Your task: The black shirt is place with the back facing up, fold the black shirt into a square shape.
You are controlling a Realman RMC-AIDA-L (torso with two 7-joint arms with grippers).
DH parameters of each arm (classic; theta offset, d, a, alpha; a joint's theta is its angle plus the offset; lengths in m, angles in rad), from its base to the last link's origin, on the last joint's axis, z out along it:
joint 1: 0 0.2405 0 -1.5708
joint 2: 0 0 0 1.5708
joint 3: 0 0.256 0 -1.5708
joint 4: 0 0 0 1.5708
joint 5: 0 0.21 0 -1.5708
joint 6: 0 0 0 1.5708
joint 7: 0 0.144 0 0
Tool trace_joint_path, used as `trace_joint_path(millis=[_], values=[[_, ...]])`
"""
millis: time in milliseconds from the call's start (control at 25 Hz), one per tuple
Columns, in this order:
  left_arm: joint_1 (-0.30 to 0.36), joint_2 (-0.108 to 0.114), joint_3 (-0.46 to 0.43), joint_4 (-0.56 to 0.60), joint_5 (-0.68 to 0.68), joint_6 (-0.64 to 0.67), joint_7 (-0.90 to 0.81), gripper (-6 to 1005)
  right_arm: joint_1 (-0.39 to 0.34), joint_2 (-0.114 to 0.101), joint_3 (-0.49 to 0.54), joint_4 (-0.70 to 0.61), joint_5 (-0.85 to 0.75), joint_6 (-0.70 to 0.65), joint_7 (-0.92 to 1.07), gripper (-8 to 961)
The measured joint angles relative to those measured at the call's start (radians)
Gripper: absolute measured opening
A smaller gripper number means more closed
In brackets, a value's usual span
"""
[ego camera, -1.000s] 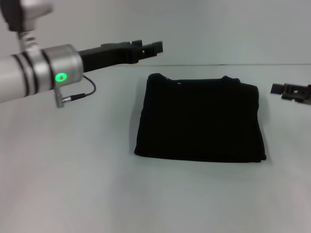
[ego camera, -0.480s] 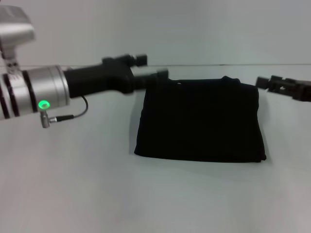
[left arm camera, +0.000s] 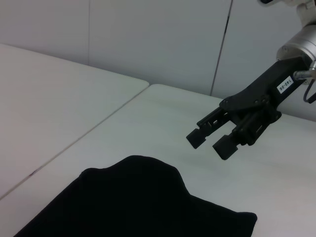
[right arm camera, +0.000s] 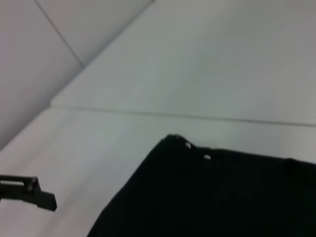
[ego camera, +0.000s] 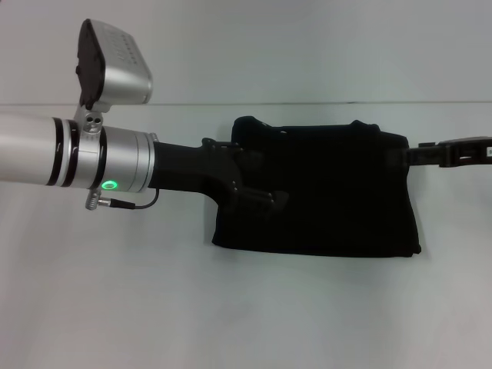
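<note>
Shirt: the black shirt (ego camera: pixel 319 192) lay folded into a nearly square block on the white table (ego camera: pixel 115 307), a little to the right of the middle in the head view.
Left gripper: the left gripper (ego camera: pixel 257 192) reached from the left over the shirt's left edge. It was dark against dark cloth, but it stood wide open and held no cloth.
Right gripper: the right gripper (left arm camera: pixel 213 139) was at the shirt's upper right corner, just beside the edge. In the left wrist view its two fingers (left arm camera: pixel 196 138) stood apart with a gap between them and nothing in it, and they seemed to be above the table, not touching the cloth.
Shirt and grippers: the shirt lay between the two grippers, one at each side.
</note>
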State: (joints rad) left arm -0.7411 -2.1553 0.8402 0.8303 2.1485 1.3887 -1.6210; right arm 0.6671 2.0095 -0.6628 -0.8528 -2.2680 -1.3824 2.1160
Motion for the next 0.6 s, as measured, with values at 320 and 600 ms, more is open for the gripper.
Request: trace_joint_path(millis=[320,600], values=[[0.007,0.0,0.0,-0.004,0.002,-0.019,0.0,887,0.009,0.01,-0.02,-0.003,-0.009,-0.01,-0.027,948],[0.027,0.0,-0.016,-0.006,0.003,-0.038,-0.013,887,-0.019,0.019,-0.01,-0.014,0.027,-0.053,-0.139,948]])
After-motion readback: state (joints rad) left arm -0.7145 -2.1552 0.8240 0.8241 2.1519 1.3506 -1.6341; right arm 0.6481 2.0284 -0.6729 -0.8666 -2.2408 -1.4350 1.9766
